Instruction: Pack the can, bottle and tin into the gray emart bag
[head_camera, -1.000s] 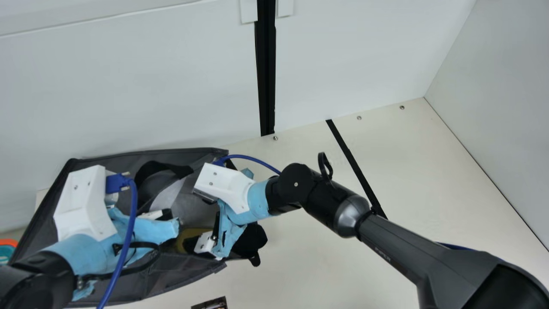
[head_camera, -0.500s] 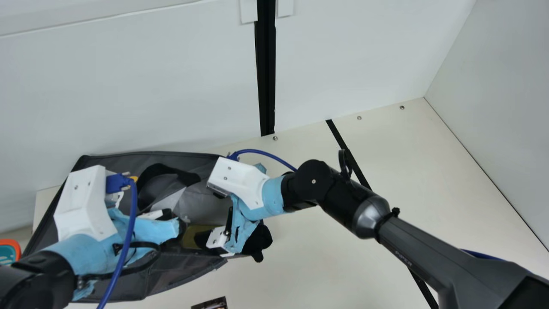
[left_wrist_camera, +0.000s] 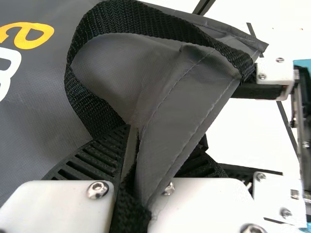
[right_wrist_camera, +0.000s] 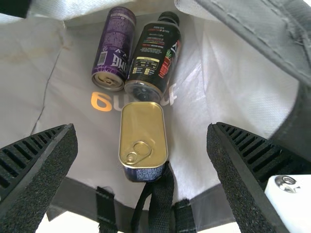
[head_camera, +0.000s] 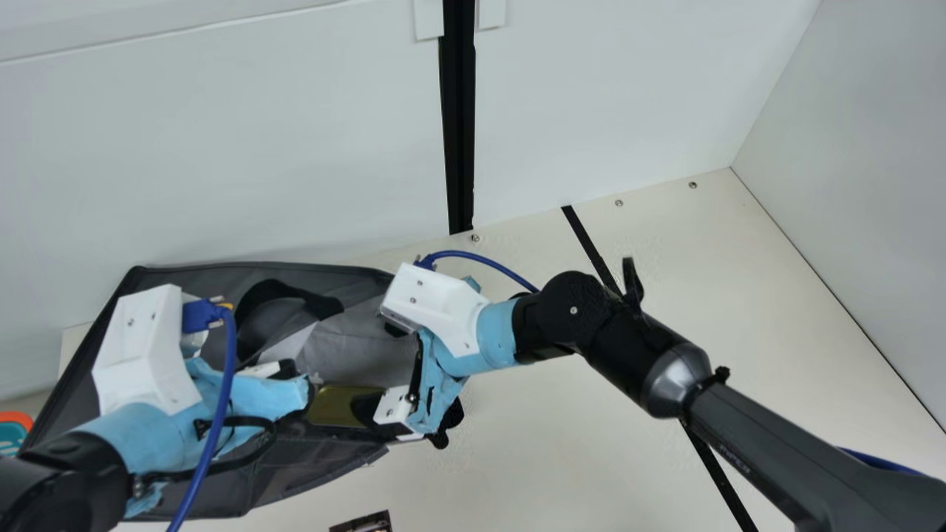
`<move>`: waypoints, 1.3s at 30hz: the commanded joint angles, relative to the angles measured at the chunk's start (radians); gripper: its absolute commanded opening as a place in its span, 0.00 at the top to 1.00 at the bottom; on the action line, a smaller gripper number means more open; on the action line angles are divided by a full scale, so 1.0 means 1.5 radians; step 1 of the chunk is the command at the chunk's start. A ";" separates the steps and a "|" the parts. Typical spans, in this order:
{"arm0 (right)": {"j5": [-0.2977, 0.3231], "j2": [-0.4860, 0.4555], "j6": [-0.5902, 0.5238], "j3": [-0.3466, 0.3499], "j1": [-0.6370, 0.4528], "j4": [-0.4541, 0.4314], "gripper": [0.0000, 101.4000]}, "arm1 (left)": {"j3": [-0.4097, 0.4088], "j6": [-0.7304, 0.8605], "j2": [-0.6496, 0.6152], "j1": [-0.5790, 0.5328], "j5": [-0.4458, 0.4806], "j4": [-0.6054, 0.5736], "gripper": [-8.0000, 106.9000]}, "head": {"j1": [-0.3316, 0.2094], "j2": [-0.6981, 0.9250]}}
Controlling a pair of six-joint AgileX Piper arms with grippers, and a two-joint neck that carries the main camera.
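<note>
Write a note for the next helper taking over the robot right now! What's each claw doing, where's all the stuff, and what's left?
Left claw: pinching the gray bag near a black strap.
Right claw: open and empty, above the tin.
Things: the can, bottle and tin lie inside the bag.
Done: all three are packed.
Left: probably just lift the right claw clear, then let go of the bag gently.
</note>
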 commanded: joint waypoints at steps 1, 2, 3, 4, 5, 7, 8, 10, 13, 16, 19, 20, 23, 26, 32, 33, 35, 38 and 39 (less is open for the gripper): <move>0.002 -0.006 0.002 0.002 -0.003 0.000 0.10 | 0.000 0.000 0.000 0.000 0.000 0.000 0.84 | -0.015 -0.001; 0.003 -0.009 0.003 0.003 -0.004 -0.001 0.10 | 0.000 0.000 0.000 0.000 0.000 0.000 0.84 | -0.015 -0.001; 0.004 -0.013 0.005 0.005 -0.006 -0.002 0.10 | 0.000 0.000 0.000 0.000 0.000 0.000 0.84 | -0.015 -0.001; 0.004 -0.017 0.006 0.007 -0.008 -0.003 0.10 | 0.000 0.000 0.000 0.000 0.000 0.000 0.84 | -0.015 -0.001; 0.004 -0.021 0.008 0.009 -0.009 -0.004 0.10 | 0.000 0.000 0.000 0.000 0.000 0.000 0.84 | -0.015 -0.001; 0.002 -0.030 0.013 0.013 -0.013 -0.008 0.10 | 0.000 0.000 0.000 0.000 0.000 0.000 0.84 | -0.015 -0.001; 0.001 -0.034 0.016 0.014 -0.014 -0.011 0.10 | 0.000 0.000 0.000 0.000 0.000 0.000 0.84 | -0.015 -0.001; -0.001 -0.042 0.022 0.018 -0.017 -0.016 0.10 | 0.000 0.000 0.000 0.000 0.000 0.000 0.84 | -0.015 -0.001; -0.006 -0.054 0.031 0.024 -0.023 -0.025 0.10 | 0.000 0.000 0.000 0.000 0.000 0.000 0.84 | -0.015 -0.001; -0.010 -0.068 0.043 0.030 -0.029 -0.036 0.10 | 0.000 0.000 0.000 0.000 0.000 0.000 0.84 | -0.015 -0.001; -0.014 -0.081 0.054 0.035 -0.036 -0.047 0.10 | 0.000 0.000 0.000 0.000 0.000 0.000 0.84 | -0.015 -0.001; -0.016 -0.085 0.058 0.036 -0.038 -0.051 0.10 | 0.000 0.000 0.000 0.000 0.000 0.000 0.84 | -0.015 -0.001; -0.020 -0.098 0.070 0.041 -0.044 -0.063 0.10 | 0.000 0.000 0.000 0.000 0.000 0.000 0.84 | -0.015 -0.001; -0.025 -0.110 0.083 0.044 -0.050 -0.077 0.10 | 0.000 0.000 0.000 0.000 0.000 0.000 0.84 | -0.015 -0.001; -0.032 -0.135 0.110 0.049 -0.062 -0.105 0.10 | 0.000 0.000 0.000 0.000 0.000 0.000 0.84 | -0.015 -0.001; -0.033 -0.139 0.115 0.050 -0.064 -0.111 0.10 | 0.000 0.000 0.000 0.000 0.000 0.000 0.84 | -0.015 -0.001; -0.035 -0.147 0.124 0.052 -0.069 -0.120 0.10 | 0.000 0.000 0.000 0.000 0.000 0.000 0.84 | -0.015 -0.001; -0.037 -0.159 0.138 0.054 -0.075 -0.135 0.10 | 0.000 0.000 0.000 0.000 0.000 0.000 0.84 | -0.015 -0.001; -0.038 -0.163 0.142 0.055 -0.077 -0.139 0.10 | 0.000 0.000 0.000 0.000 0.000 0.000 0.84 | -0.015 -0.001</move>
